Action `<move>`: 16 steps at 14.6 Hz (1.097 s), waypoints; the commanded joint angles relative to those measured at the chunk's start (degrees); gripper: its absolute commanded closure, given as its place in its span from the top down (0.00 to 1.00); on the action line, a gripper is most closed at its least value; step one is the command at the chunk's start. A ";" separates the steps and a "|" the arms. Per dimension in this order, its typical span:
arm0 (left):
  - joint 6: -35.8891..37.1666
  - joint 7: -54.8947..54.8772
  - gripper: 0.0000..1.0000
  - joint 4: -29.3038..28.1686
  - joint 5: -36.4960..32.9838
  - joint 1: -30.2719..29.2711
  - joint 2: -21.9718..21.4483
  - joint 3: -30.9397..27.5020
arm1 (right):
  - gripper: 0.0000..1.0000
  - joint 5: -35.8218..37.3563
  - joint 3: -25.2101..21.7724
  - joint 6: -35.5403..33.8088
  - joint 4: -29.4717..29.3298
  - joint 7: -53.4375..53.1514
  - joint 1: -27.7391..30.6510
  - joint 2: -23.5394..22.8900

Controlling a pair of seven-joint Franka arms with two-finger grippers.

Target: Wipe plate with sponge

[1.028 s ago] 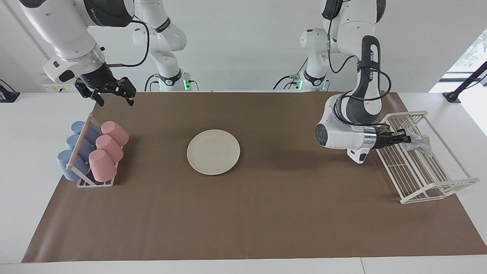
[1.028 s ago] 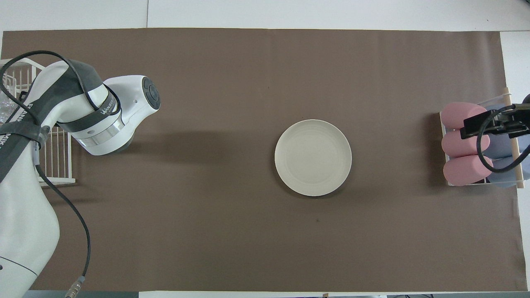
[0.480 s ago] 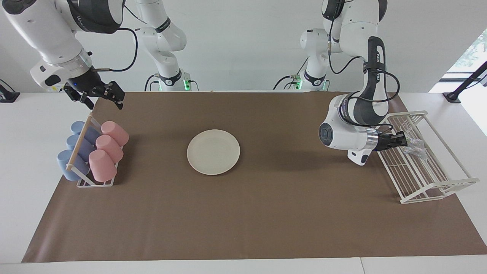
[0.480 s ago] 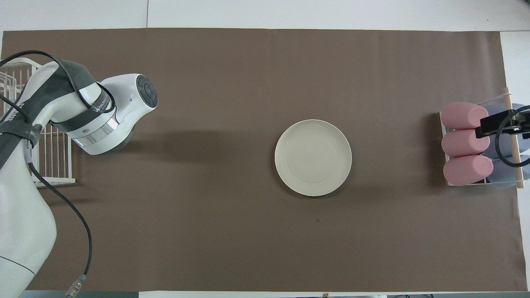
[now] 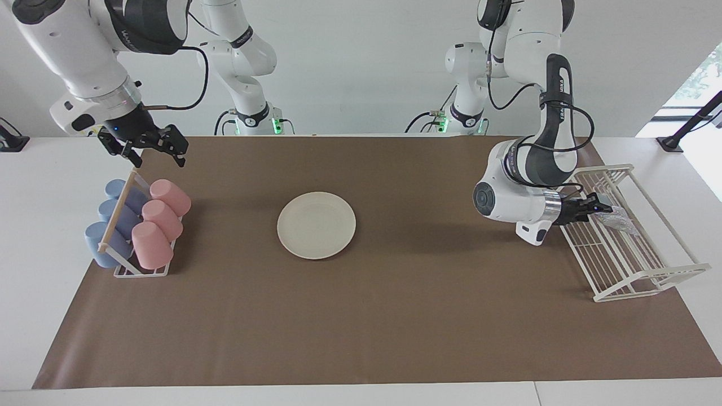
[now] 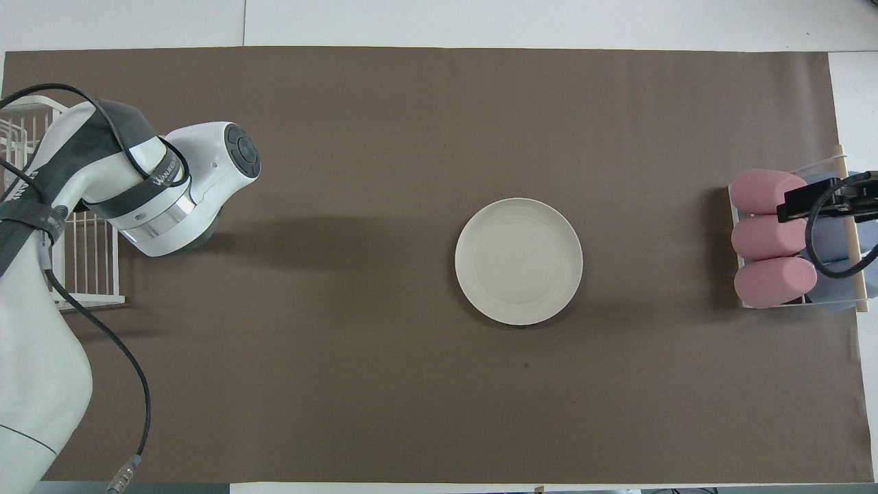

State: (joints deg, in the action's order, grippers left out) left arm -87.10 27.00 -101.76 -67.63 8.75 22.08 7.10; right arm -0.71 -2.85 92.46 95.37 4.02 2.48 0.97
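The cream-white plate (image 5: 316, 225) (image 6: 518, 261) lies flat in the middle of the brown mat. The silvery-grey sponge (image 5: 620, 220) lies in the white wire rack (image 5: 640, 256) at the left arm's end of the table. My left gripper (image 5: 602, 206) points sideways into the rack and its tips are at the sponge's edge. In the overhead view the left arm hides that gripper and the sponge. My right gripper (image 5: 158, 157) (image 6: 823, 199) is open and empty, raised over the cup rack.
A cup rack (image 5: 121, 260) (image 6: 850, 240) with pink cups (image 5: 161, 220) and blue cups (image 5: 110, 225) lying on their sides stands at the right arm's end. The wire rack also shows in the overhead view (image 6: 89, 274).
The left gripper has shifted slightly within the wire rack, and the sponge now sits lower and flatter. The right gripper shifted slightly outward above the cup rack, then came back a little.
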 commanded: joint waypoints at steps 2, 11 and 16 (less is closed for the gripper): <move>-1.14 0.69 1.00 0.33 1.53 -0.49 -0.20 0.29 | 1.00 -0.26 0.38 0.62 1.84 1.08 -0.01 1.67; -3.34 -8.63 1.00 13.69 37.72 -5.06 -8.44 -0.42 | 1.00 -0.26 0.47 0.88 1.84 0.82 -0.01 1.58; -3.17 -8.63 1.00 13.61 55.38 -8.92 -16.70 -0.51 | 1.00 -0.26 1.53 0.88 1.75 0.73 -0.01 1.58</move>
State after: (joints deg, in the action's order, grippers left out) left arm -90.10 18.97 -87.45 -19.12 2.36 9.53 6.50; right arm -0.74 -2.11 92.46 95.40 4.02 2.38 1.09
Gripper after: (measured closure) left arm 0.000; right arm 0.000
